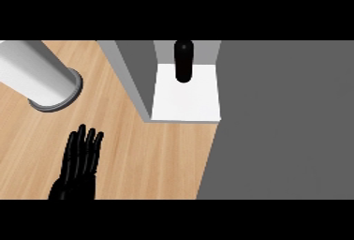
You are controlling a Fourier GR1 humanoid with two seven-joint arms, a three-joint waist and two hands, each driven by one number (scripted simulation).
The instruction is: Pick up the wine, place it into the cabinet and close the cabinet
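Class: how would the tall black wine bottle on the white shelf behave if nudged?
Tall, narrow and upright, the black wine bottle would probably tip rather than slide. Its round body would likely roll on the flat white shelf.

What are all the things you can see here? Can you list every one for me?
wine bottle: one, black, inside the cabinet on its white floor
cabinet: one, grey walls and a white floor, top middle, open
cylinder: one, pale grey with a darker ring at its base, top left on the counter
counter: one, light wood, left half of the view
panel: one, dark grey and flat, fills the right side; I cannot tell what it belongs to
left hand: one, black, open with straight fingers, lower left over the counter, holding nothing
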